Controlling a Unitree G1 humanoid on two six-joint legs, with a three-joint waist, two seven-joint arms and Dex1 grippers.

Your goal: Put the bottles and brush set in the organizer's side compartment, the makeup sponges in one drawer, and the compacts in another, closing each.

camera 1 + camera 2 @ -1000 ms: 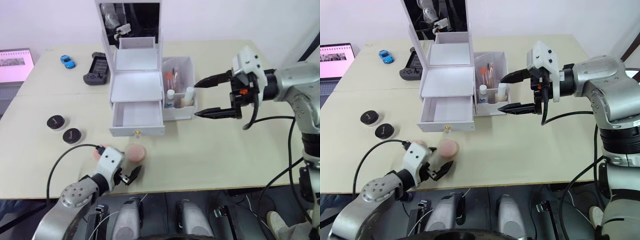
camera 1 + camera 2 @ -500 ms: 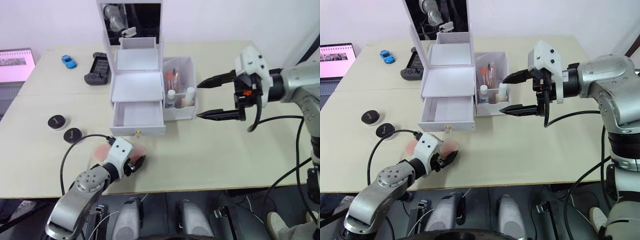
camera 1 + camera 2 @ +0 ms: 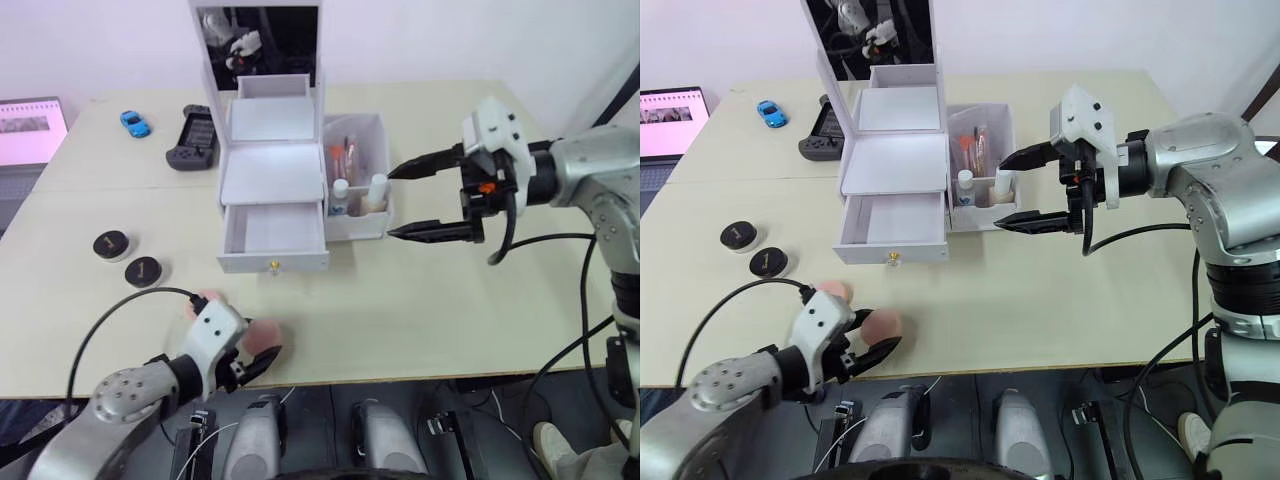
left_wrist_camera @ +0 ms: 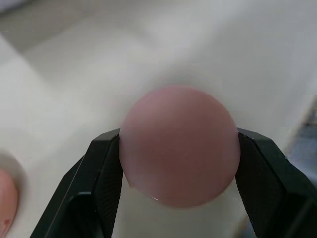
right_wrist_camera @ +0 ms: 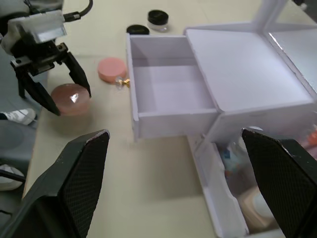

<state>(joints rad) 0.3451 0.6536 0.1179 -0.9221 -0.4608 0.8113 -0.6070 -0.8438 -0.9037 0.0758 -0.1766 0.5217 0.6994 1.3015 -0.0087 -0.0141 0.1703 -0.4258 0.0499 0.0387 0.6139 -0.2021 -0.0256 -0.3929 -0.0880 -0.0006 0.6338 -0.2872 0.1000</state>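
My left gripper (image 3: 875, 338) is shut on one pink makeup sponge (image 4: 179, 145) near the table's front edge. The second sponge (image 5: 113, 69) lies just behind it. Two black compacts (image 3: 111, 243) (image 3: 143, 271) sit to the left. The white organizer (image 3: 273, 170) stands mid-table with its mirror lid up and its lower drawer (image 3: 273, 232) pulled out and bare. Its side compartment (image 3: 384, 135) holds the bottles (image 3: 377, 190) and the brush set (image 3: 347, 152). My right gripper (image 3: 392, 203) hangs open just right of that bin.
A laptop (image 3: 25, 130), a blue toy car (image 3: 135, 122) and a black game controller (image 3: 195, 137) lie at the back left. Open tabletop stretches in front of the organizer and to its right.
My left gripper closed on the sponge in front of the drawer and has drawn it toward the table's front edge. The right gripper has barely moved.
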